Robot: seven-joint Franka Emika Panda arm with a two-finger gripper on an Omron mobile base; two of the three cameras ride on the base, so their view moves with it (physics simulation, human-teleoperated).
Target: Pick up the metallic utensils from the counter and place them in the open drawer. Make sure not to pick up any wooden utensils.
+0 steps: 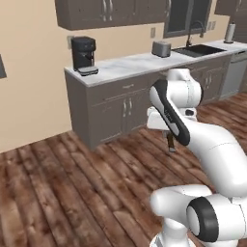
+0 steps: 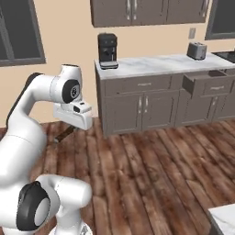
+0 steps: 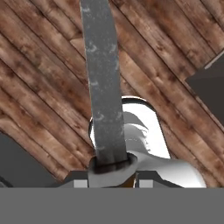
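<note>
Knife held over the wooden floor

The knife [image 3: 103, 87] sits clamped in the gripper [image 3: 111, 177], grey blade reaching out above the floorboards [image 3: 39, 78]. The open drawer [image 2: 207, 83] juts from the far cabinets, right of the coffee machine [image 2: 107, 50], toaster [image 2: 196, 50] behind.

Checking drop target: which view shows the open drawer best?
Right base view: the open drawer stands pulled out of the cabinet run under the toaster, front panel and handle plain. In the left base view the arm blocks that stretch; hand view faces floorboards.

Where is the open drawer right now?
In the right base view the open drawer sticks out from the cabinets at right, under the marble worktop, below the toaster.
</note>
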